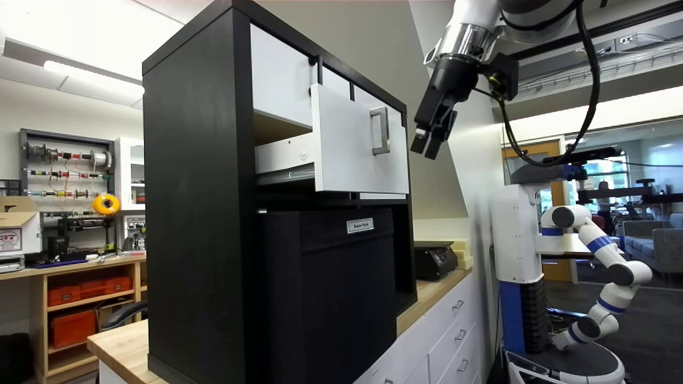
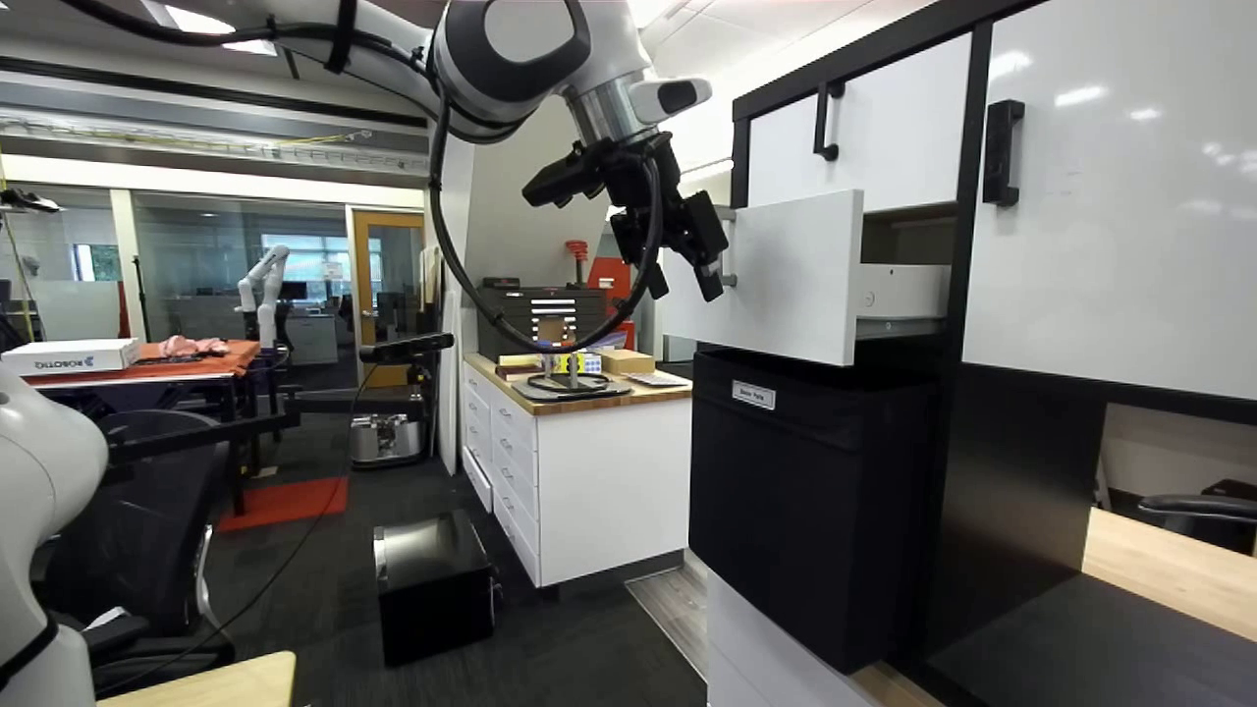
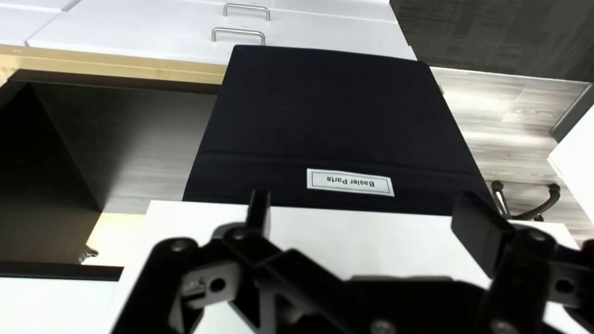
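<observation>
The gripper [image 3: 365, 211] gapes wide, empty; the white flat-fronted drawer [image 1: 347, 144] looks stiff, best held by its grey metal bar handle [image 1: 385, 129].

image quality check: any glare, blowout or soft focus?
Wrist view: claw soft, label legible; in an exterior view, bright glare spots on the white cabinet door; in an exterior view, ceiling blown out at upper left.

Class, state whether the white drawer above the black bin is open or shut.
The drawer is open: its front stands out from the cabinet, its side wall showing.
</observation>
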`<state>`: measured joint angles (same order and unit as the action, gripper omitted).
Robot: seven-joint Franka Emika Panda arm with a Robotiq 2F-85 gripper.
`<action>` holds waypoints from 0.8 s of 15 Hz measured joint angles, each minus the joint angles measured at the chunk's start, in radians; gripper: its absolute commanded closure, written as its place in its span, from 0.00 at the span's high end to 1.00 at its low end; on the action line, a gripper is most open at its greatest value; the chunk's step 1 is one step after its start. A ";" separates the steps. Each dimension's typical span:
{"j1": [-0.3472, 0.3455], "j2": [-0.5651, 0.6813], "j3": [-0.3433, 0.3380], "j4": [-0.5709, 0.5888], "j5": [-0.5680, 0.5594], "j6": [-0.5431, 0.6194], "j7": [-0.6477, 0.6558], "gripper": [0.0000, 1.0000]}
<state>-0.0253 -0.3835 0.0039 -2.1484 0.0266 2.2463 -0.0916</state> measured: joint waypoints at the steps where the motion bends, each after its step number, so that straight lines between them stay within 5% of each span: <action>1: 0.000 -0.003 0.003 0.000 0.000 0.019 0.004 1.00; 12: 0.015 -0.045 0.049 -0.005 -0.001 0.127 0.070 1.00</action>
<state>-0.0099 -0.4284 0.0526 -2.1529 0.0256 2.3732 -0.0215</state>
